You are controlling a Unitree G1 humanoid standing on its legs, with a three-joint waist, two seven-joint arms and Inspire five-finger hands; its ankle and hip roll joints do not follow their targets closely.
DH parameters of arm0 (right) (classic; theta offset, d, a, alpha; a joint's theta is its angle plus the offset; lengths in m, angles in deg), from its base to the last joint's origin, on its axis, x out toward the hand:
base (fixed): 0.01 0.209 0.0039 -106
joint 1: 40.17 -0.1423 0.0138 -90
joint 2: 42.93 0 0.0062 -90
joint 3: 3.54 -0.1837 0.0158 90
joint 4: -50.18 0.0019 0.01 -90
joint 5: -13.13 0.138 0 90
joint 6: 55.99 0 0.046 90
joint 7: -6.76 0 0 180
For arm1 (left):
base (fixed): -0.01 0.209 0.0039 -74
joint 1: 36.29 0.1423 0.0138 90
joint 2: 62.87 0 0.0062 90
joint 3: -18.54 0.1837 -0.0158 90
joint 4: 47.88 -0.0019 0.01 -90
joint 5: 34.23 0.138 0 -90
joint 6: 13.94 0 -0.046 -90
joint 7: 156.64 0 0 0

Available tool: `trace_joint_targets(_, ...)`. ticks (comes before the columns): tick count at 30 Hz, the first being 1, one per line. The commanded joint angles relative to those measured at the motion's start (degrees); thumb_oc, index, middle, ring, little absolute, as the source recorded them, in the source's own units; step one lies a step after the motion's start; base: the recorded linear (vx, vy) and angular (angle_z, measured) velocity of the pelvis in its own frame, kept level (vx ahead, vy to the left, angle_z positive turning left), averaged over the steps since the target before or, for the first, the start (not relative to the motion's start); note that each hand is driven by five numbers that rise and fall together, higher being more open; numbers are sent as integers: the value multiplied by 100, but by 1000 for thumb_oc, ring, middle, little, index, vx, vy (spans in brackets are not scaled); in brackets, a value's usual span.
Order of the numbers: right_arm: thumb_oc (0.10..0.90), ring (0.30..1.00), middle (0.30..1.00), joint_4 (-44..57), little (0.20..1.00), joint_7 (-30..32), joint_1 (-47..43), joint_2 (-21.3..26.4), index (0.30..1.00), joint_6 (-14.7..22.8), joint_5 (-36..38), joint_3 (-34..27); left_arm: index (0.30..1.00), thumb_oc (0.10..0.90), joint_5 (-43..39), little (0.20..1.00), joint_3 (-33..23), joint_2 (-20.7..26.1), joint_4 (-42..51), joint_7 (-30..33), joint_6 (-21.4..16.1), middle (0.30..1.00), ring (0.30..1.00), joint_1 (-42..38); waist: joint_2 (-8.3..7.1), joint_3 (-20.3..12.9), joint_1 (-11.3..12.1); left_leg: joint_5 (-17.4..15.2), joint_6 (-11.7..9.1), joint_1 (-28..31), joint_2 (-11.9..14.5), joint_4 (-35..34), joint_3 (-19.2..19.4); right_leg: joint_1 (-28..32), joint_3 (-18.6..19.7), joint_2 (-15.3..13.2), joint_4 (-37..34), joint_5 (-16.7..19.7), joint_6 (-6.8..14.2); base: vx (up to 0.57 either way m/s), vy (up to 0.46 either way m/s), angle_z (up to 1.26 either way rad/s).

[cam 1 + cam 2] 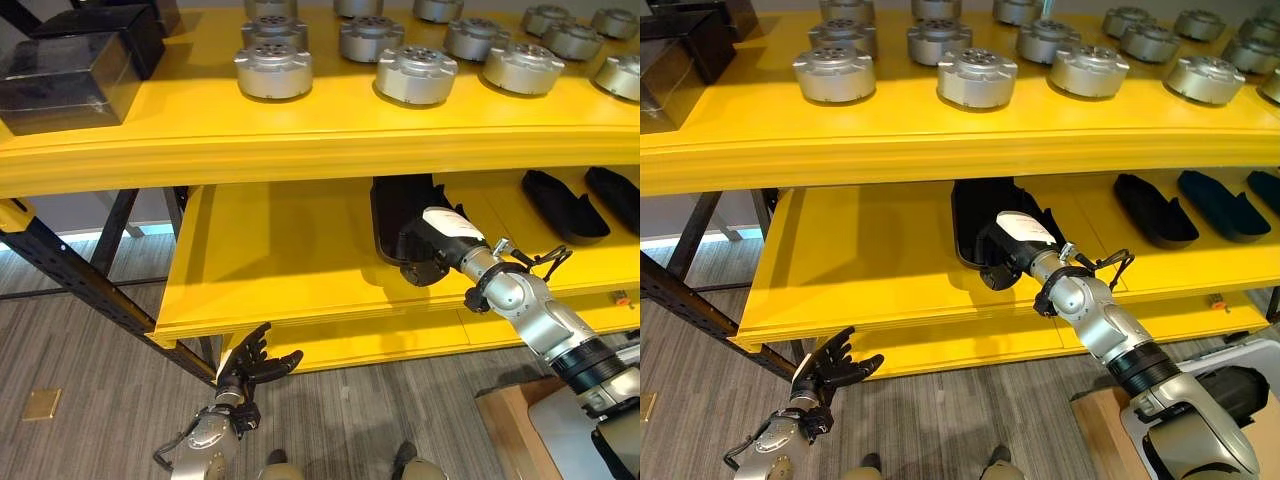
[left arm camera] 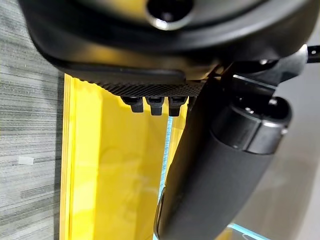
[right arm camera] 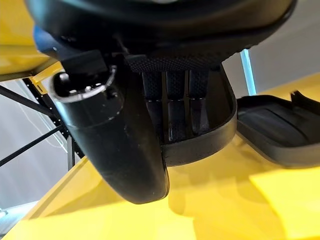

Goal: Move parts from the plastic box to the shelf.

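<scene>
A long black tray-shaped part (image 1: 395, 205) is held in my right hand just above the yellow lower shelf (image 1: 280, 260). My right hand (image 1: 430, 255) is at the part's near end. In the right wrist view its fingers (image 3: 177, 100) reach inside the part's rim (image 3: 210, 135) while the thumb (image 3: 120, 145) sits outside it, pinching the wall. My left hand (image 1: 248, 365) hangs low below the shelf's front edge, fingers spread and holding nothing. A dark see-through plastic box (image 1: 65, 75) stands at the left of the upper shelf.
Three more black parts (image 1: 563, 205) (image 1: 615, 195) lie further right on the lower shelf. Several round silver parts (image 1: 273, 68) stand in rows on the upper shelf. A black diagonal frame strut (image 1: 80, 280) runs at lower left. A wooden board (image 1: 505, 415) sits at lower right.
</scene>
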Motion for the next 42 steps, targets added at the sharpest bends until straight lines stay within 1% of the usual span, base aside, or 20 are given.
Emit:
trace_joint_targets(1,400,300,300,-120,300,491,-1399,-38,300,242,5,-161,1000,900,134,1000,1,332,662,-46,-554,1000,1000,-216,-201,-447,-45,-295,180,-136,20,325,-102,202,317,-162,-9,92,209,64,50,4)
trace_joint_targets(8,400,300,300,-748,300,474,-1973,-385,300,190,44,240,1000,900,33,1000,-56,461,697,-21,-567,1000,1000,-148,-321,-432,192,-365,219,-250,-79,433,-227,328,193,-196,-43,110,232,44,9,12)
trace_joint_targets(9,400,300,300,-749,300,475,-1975,-386,300,191,44,242,1000,900,33,1000,-58,461,697,-21,-567,1000,1000,-148,-321,-433,189,-365,219,-252,-79,434,-229,328,191,-196,-43,110,232,21,-21,17)
trace_joint_targets(10,400,300,300,-918,300,474,-2144,-454,300,159,30,364,1000,900,1,1000,-73,520,698,-5,-585,1000,1000,-156,-356,-410,263,-369,220,-292,-87,468,-258,317,172,-198,-15,109,234,14,-24,21)
trace_joint_targets(14,400,300,300,-1377,300,508,-2460,-640,300,115,22,572,1000,900,-70,1000,-107,635,774,59,-635,1000,1000,-174,-393,-275,417,-406,233,-430,-116,632,-360,253,127,-205,160,69,228,-8,-31,13)
trace_joint_targets(15,400,300,300,-1535,300,533,-2571,-680,300,83,21,609,1000,900,-99,1000,-111,671,818,87,-645,1000,1000,-187,-395,-193,483,-437,236,-539,-136,767,-427,229,94,-216,261,29,221,-17,-28,20)
trace_joint_targets(16,400,300,300,-1547,300,537,-2582,-685,300,88,23,614,1000,900,-99,1000,-115,671,819,88,-644,1000,1000,-189,-395,-191,473,-447,236,-556,-138,790,-436,222,89,-220,273,22,222,-43,-28,23)
trace_joint_targets(18,400,300,300,-1857,300,611,-2802,-849,300,62,64,684,1000,900,-150,1000,-63,713,838,116,-670,1000,1000,-232,-375,-36,553,-526,251,-747,-191,1074,-532,132,48,-252,490,-42,209,-66,-14,19)
trace_joint_targets(21,400,300,300,-2086,300,647,-2957,-992,300,36,49,747,1000,900,-206,1000,-34,767,909,117,-682,1000,1000,-264,-349,100,637,-612,271,-928,-230,1397,-604,29,67,-282,737,-106,197,-58,-4,18)
trace_joint_targets(23,400,300,300,-2248,300,655,-3060,-1062,300,18,50,801,1000,900,-238,1000,-3,800,935,124,-690,1000,1000,-293,-316,174,654,-732,284,-1098,-249,1690,-668,-81,92,-310,966,-198,184,-53,11,9)
trace_joint_targets(24,400,300,300,-2256,300,657,-3067,-1065,300,21,51,804,1000,900,-239,1000,-5,799,936,124,-690,1000,1000,-295,-315,173,650,-745,285,-1115,-249,1716,-672,-92,93,-311,982,-207,184,-50,19,4)
trace_joint_targets(26,400,300,300,-2471,300,688,-3170,-1210,300,-6,98,838,1000,900,-276,1000,48,817,933,152,-704,1000,1000,-350,-254,248,664,-882,311,-1265,-262,2032,-735,-226,140,-339,1259,-337,153,-54,24,3)
trace_joint_targets(27,400,300,300,-2479,300,691,-3176,-1214,300,-3,99,841,1000,900,-277,1000,46,817,931,152,-705,1000,1000,-352,-254,246,664,-896,311,-1283,-261,2058,-735,-243,146,-341,1279,-347,153,0,0,0)
trace_joint_targets(29,400,300,300,-2687,300,722,-3169,-1374,300,-13,283,807,1000,900,-311,1000,65,803,921,184,-711,1000,1000,-374,-201,270,666,-996,331,-1365,-266,2253,-755,-333,195,-359,1463,-438,137,-21,34,-1)
trace_joint_targets(35,400,300,300,-3110,300,797,-3257,-1504,300,-24,390,858,1000,900,-357,1000,131,829,986,182,-724,1000,1000,-372,-143,301,661,-1062,335,-1520,-243,2458,-790,-518,239,-374,1673,-541,124,-5,6,2)
trace_joint_targets(42,400,300,300,-3615,300,851,-3295,-1558,300,-35,390,821,1000,900,-384,1000,223,862,944,129,-734,1000,1000,-360,-77,367,694,-1008,332,-1618,-266,2447,-880,-598,199,-378,1719,-537,117,-2,-1,0)
